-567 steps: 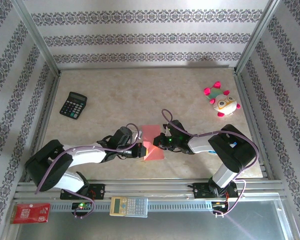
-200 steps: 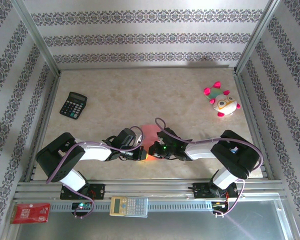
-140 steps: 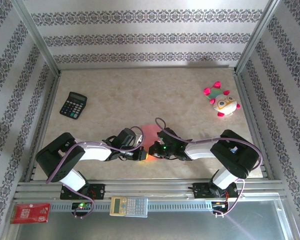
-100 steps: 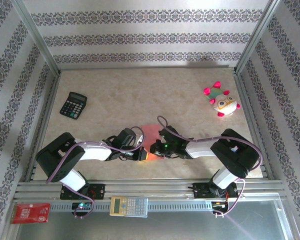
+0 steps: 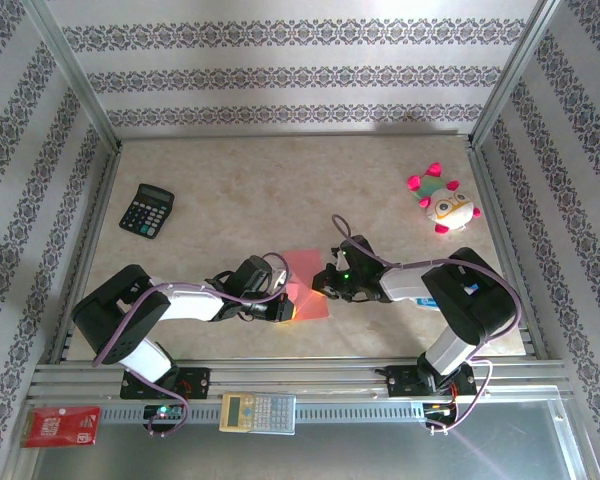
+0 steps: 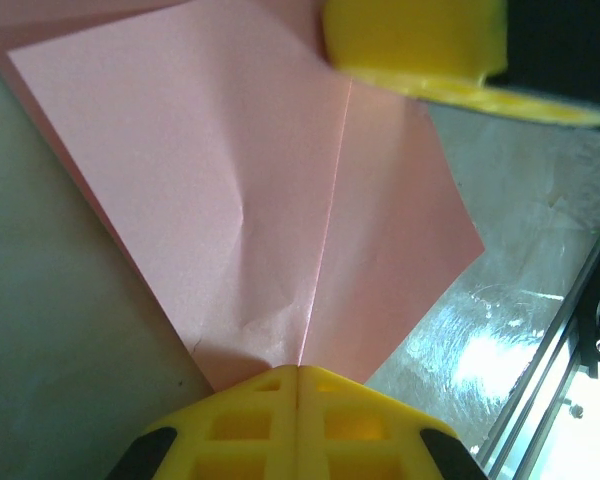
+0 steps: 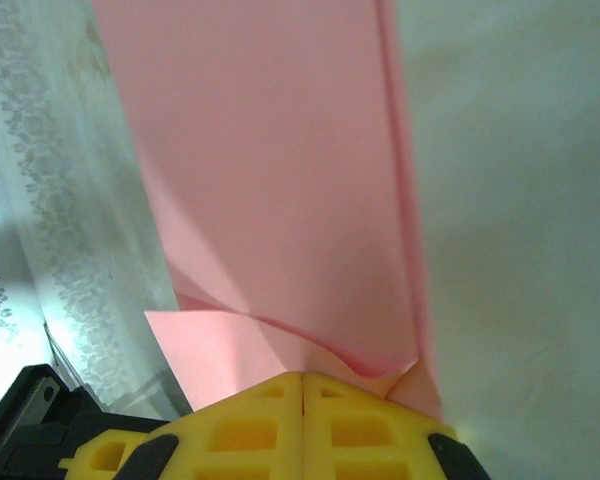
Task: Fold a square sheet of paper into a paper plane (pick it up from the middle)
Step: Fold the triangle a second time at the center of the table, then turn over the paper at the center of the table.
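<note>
Compared with half a second ago, the right gripper [image 5: 325, 288] has been drawn back toward the right of the frame, and more of the square sheet of paper [image 5: 305, 272] is uncovered between the arms. The left gripper [image 5: 288, 306] is found where it was.

The salmon-pink sheet is seen just below the centre of the top view. Its lower left edge is taken by the left gripper and its right edge by the right one. Whether it rests on the table [image 5: 280, 190] or is held just off it cannot be told.

From the left wrist, a straight crease is seen running up the sheet from the yellow fingers [image 6: 320, 388]. These are pressed together with the paper's point nipped between them, so the tip itself is hidden. The top is cut off by the frame, and the upper right corner is covered by a blurred yellow finger of the other gripper.

From the right wrist, the fingers [image 7: 280, 398] are likewise closed flat on the paper's lower edge, which is crumpled there. A doubled edge is seen on the right, and the sheet runs out of the top of the frame.

Farther out, a black calculator [image 5: 146, 210] lies at the left and a plush toy [image 5: 442, 203] at the upper right. A pale calculator [image 5: 258, 411] and a red card [image 5: 62, 425] lie on the rail at the bottom; the card's print is too small to read.
</note>
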